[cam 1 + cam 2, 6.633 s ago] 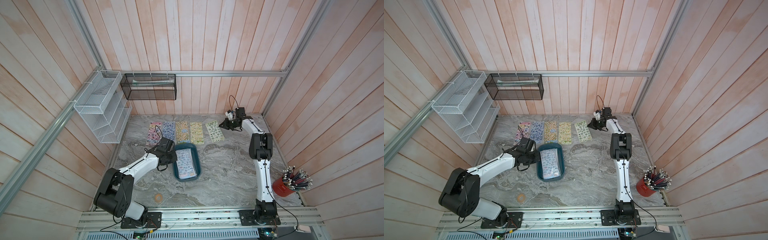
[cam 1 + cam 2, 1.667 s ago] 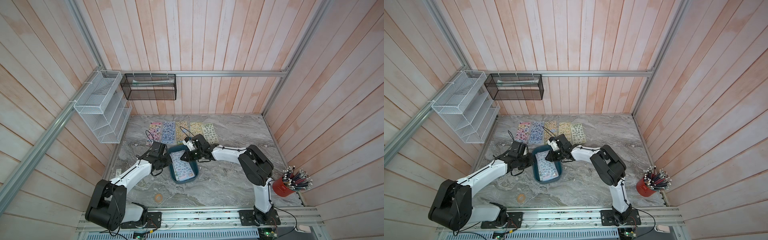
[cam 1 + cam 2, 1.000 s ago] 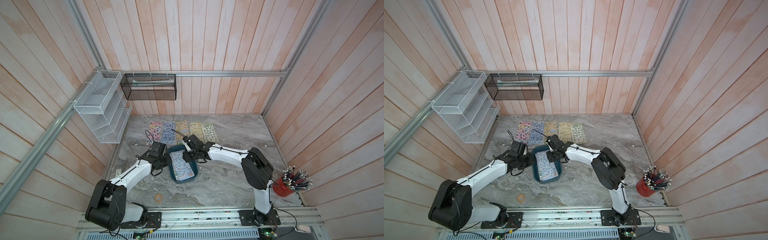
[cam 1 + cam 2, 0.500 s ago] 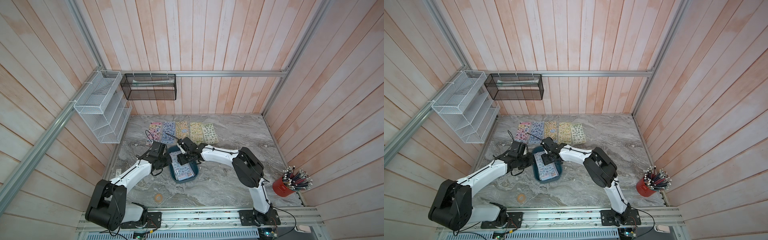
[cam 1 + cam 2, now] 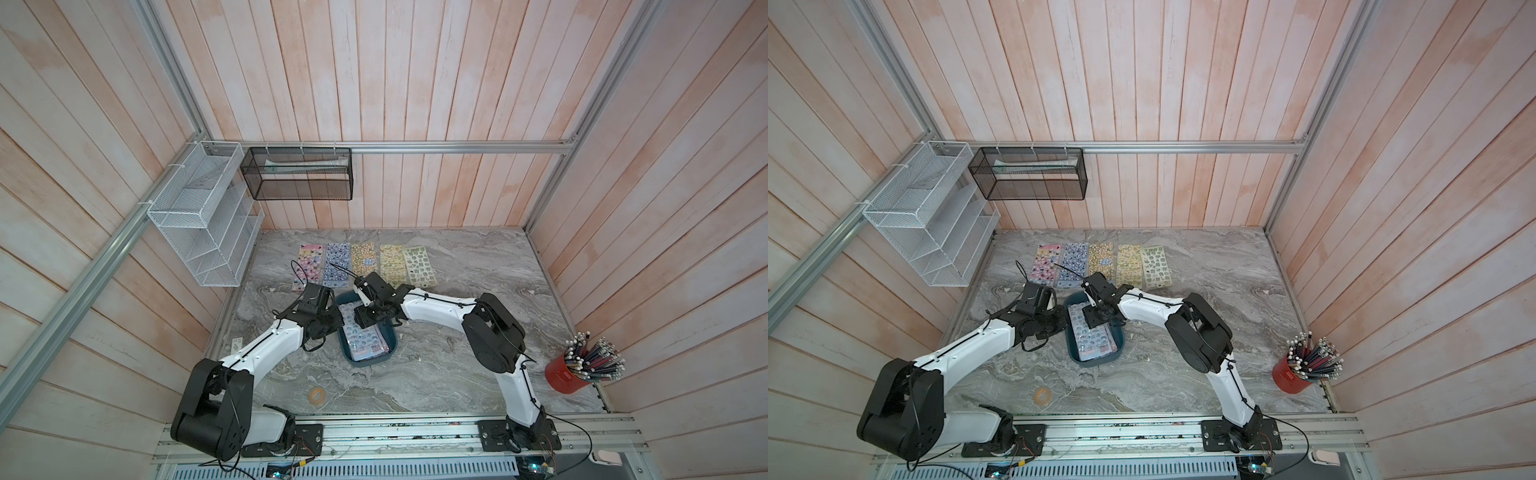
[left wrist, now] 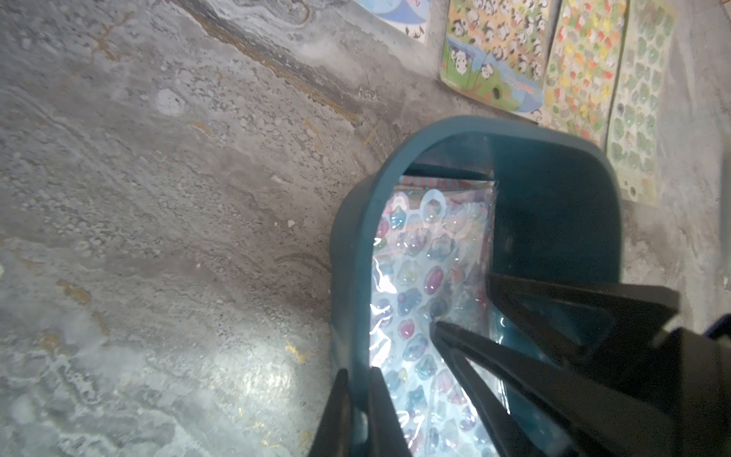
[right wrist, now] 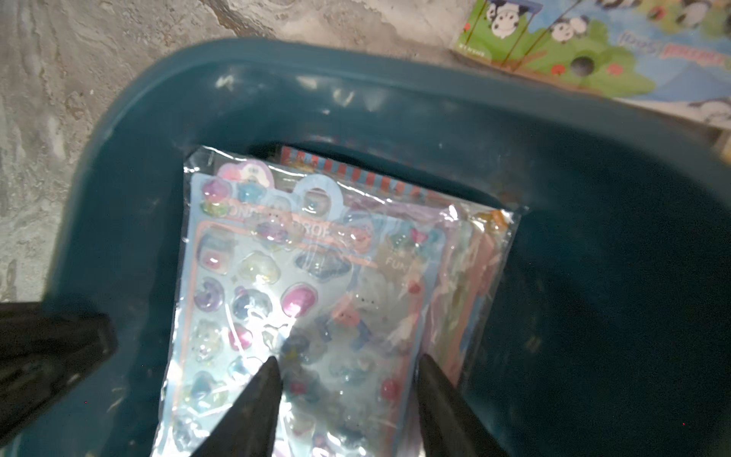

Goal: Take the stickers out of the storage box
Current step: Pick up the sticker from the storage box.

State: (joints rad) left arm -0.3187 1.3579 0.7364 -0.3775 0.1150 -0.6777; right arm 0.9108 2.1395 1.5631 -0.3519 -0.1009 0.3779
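The storage box (image 5: 393,338) sat near mid-table on the marble tabletop (image 5: 457,365), with the leftover stickers (image 5: 366,343) stacked flat inside. Five laid-out sheets (image 5: 365,266) lay in a row at the box's 12 o'clock, near the back wall.

L side: the left gripper (image 6: 359,372) was clamped on the box's rim at about 9 o'clock, one finger inside the wall and one outside, pinning the box.

R side: the right gripper (image 7: 349,358) hung over the stack, approx. half open, tips pointing down at the top sheet (image 7: 300,285) with nothing between them. The angle of the wrist view made it hard to say whether the tips touched the film or stood just above it.

Handling, as a judgement: the sheets looked light, thin and floppy, each in a glossy clear sleeve, so slippery, and likely to drag the one below along. The puffy stickers would give little grip. The best hold was probably the sleeve's free margin at a short end or long edge, pinching only the top sheet. The stack sat off-centre toward 9 o'clock, leaving bare floor at 3 o'clock for a finger to get under.
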